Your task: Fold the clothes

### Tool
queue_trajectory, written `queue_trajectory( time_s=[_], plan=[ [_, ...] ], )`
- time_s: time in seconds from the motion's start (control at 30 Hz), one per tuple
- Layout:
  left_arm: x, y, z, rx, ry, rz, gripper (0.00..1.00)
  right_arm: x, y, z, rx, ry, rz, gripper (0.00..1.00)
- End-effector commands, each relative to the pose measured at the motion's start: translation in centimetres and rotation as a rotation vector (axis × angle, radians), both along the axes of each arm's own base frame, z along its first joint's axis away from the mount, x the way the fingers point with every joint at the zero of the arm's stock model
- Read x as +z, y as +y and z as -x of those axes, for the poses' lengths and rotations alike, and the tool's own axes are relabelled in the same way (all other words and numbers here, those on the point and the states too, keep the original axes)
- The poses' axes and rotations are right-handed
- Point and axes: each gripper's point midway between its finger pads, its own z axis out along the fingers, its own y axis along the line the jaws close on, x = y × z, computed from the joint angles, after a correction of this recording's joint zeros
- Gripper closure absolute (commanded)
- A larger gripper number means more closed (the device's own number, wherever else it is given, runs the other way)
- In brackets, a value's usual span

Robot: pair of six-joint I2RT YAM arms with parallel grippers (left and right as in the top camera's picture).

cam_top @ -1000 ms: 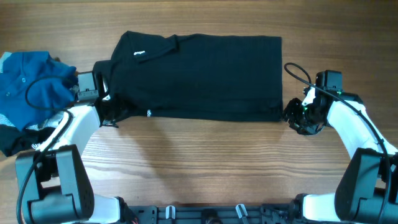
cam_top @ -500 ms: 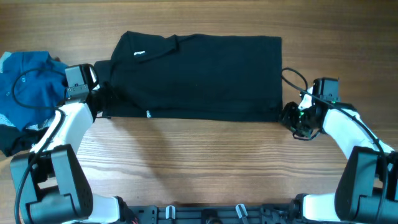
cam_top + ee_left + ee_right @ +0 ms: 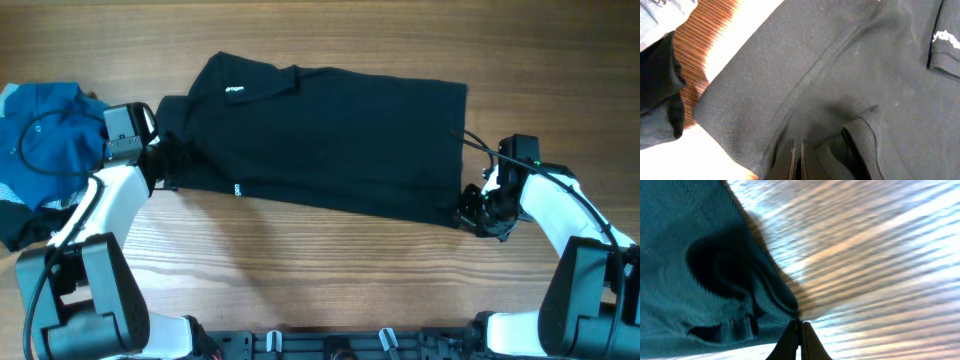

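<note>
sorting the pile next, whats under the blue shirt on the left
Dark cloth pokes out from beneath the blue shirt along its near edge. How far it runs underneath, and whether anything else lies there, is covered.

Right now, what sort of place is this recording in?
Probably a robot test bench, not a home: a wooden table, a left arm and right arm based at its near edge, a black collared shirt laid out, a blue shirt heaped at one side.
</note>
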Motion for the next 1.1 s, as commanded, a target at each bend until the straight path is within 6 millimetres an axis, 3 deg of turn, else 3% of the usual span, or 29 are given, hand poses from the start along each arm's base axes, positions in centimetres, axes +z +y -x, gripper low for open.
queue_trajectory(
  time_s=[0.0, 0.07, 0.1, 0.13, 0.2, 0.23, 0.3, 0.37, 0.43, 0.5, 0.67, 0.93, 0.97, 1.07],
  plan=[
    [2.0, 1.1, -0.7, 0.026, -0.052, -0.029, 0.95, 0.5, -1.6, -0.6, -0.017, -0.011, 0.094, 0.95],
    [2.3, 1.2, -1.1, 0.028, -0.073, -0.036, 0.8, 0.5, -1.7, -0.4, -0.017, -0.006, 0.099, 0.49],
    [2.5, 1.3, -1.5, 0.029, -0.089, -0.04, 0.68, 0.5, -1.7, -0.5, -0.017, -0.006, 0.099, 0.43],
    [2.5, 1.3, -1.4, 0.029, -0.089, -0.039, 0.46, 0.5, -1.7, -0.4, -0.016, -0.003, 0.098, 0.39],
    [2.2, 1.2, -1.1, 0.028, -0.069, -0.035, 0.42, 0.5, -1.7, -0.4, -0.017, -0.002, 0.098, 0.4],
    [2.2, 1.1, -0.8, 0.024, -0.059, -0.031, 0.43, 0.8, -1.4, -0.7, -0.014, -0.009, 0.08, 0.5],
    [3.2, -0.2, -0.6, -0.08, -0.043, -0.008, 0.5, 2.5, 0.0, -2.1, 0.051, -0.067, -0.006, 0.55],
    [5.2, -0.7, 0.0, -0.092, -0.02, 0.006, 0.58, 5.4, 1.6, -3.6, 0.078, -0.159, -0.101, 0.65],
    [6.3, -1.7, 0.4, -0.117, -0.014, 0.033, 0.61, 6.6, 2.1, -3.9, 0.08, -0.203, -0.126, 0.65],
    [6.3, -4.3, 1.1, -0.185, 0.001, 0.128, 0.62, 6.5, 2.9, -3.1, 0.062, -0.168, -0.174, 0.66],
    [6.1, -6.9, 1.7, -0.247, 0.033, 0.152, 0.6, 5.2, 4.4, -2.0, 0.051, -0.136, -0.243, 0.58],
    [6.1, -7.2, 1.7, -0.254, 0.034, 0.153, 0.59, 3.0, 4.5, -1.4, -0.021, -0.129, -0.241, 0.56],
    [6.1, -7.2, 1.7, -0.255, 0.034, 0.153, 0.59, 2.7, 4.5, -1.2, -0.03, -0.127, -0.241, 0.45],
    [6.1, -7.2, 1.7, -0.255, 0.034, 0.153, 0.57, 2.2, 4.6, -0.8, -0.033, -0.117, -0.242, 0.4]
  ],
)
